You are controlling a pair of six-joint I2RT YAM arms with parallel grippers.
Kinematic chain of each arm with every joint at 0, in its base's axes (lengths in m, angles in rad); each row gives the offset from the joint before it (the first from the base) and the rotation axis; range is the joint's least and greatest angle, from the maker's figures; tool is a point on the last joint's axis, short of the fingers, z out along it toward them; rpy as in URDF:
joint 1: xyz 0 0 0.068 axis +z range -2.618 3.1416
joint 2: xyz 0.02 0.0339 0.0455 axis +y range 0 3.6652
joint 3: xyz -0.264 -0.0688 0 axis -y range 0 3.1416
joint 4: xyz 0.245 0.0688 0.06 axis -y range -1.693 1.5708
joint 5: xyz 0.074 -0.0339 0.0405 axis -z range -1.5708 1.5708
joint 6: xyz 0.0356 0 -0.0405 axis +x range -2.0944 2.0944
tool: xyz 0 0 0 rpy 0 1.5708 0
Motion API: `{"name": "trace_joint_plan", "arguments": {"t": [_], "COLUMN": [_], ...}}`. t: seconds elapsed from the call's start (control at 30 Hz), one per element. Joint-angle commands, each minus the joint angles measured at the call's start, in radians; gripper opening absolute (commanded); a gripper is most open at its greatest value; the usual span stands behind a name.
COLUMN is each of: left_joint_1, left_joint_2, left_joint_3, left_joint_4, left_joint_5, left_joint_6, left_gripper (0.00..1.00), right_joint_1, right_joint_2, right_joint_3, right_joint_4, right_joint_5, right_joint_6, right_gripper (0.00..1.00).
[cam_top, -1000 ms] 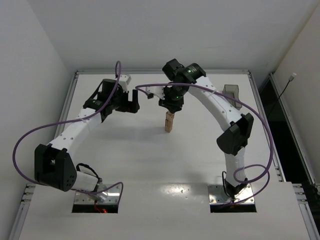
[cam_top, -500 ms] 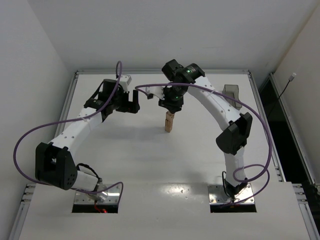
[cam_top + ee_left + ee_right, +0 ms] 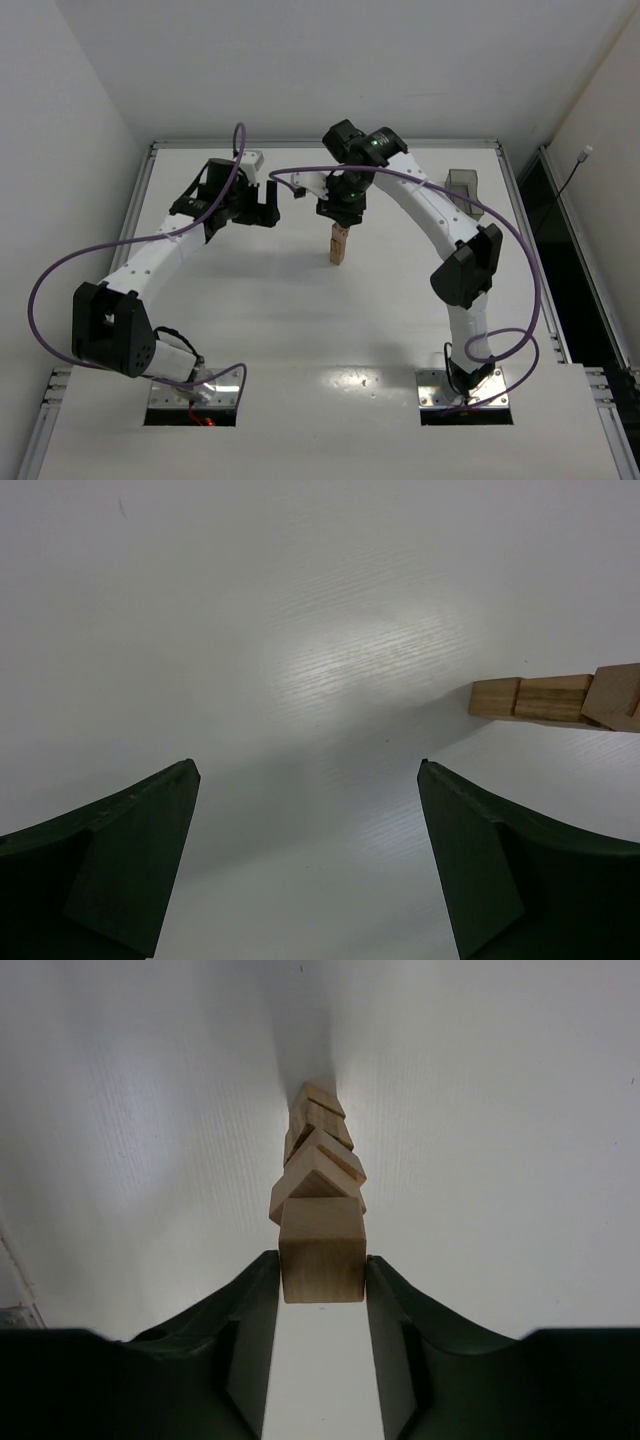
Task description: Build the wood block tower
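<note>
Robot lab; bare white walls (image 3: 300, 60); arms bolted to table (image 3: 300, 320).

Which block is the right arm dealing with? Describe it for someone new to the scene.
Near the middle of the white table stands the tower of tan wood. The one meant is its top block, flanked by the right gripper fingers. It sits square to them, while the blocks under it are twisted.

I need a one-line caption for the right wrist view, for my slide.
Looking down the tower: the right gripper straddles its top block, fingers close on both sides.
</note>
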Motion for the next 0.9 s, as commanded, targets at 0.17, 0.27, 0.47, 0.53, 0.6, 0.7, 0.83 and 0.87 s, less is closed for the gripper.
{"name": "trace_joint_plan", "arguments": {"t": [0.17, 0.27, 0.47, 0.53, 0.6, 0.7, 0.83, 0.87], "left_joint_1": [0.011, 0.011, 0.011, 0.011, 0.011, 0.011, 0.011, 0.025], "left_joint_2": [-0.006, -0.006, -0.006, -0.006, -0.015, -0.035, -0.087, -0.087], "left_joint_3": [0.042, 0.042, 0.042, 0.033, 0.022, -0.014, -0.059, -0.059], "left_joint_4": [0.032, 0.032, 0.032, 0.032, 0.032, 0.032, 0.032, 0.041], "left_joint_5": [0.013, 0.013, 0.013, 0.003, -0.007, -0.007, -0.033, -0.033], "left_joint_6": [-0.01, -0.01, -0.01, -0.01, -0.01, -0.01, 0.012, 0.012], "left_gripper": [0.89, 0.89, 0.9, 0.92, 0.94, 0.97, 1.0, 1.0], "right_joint_1": [0.005, 0.005, 0.005, 0.005, -0.008, -0.043, -0.09, -0.125], "right_joint_2": [0.008, 0.008, -0.012, -0.035, -0.096, -0.194, -0.366, -0.366], "right_joint_3": [0.065, 0.087, 0.157, 0.167, 0.151, 0.033, -0.212, -0.212], "right_joint_4": [-0.047, -0.047, -0.047, -0.024, 0.06, 0.267, 0.554, 0.582], "right_joint_5": [0.0, -0.009, -0.064, -0.09, -0.115, -0.124, -0.015, 0.012], "right_joint_6": [0.01, 0.021, 0.021, 0.036, 0.071, 0.148, 0.255, 0.28], "right_gripper": [0.44, 0.49, 0.63, 0.68, 0.71, 0.73, 0.82, 0.84]}}
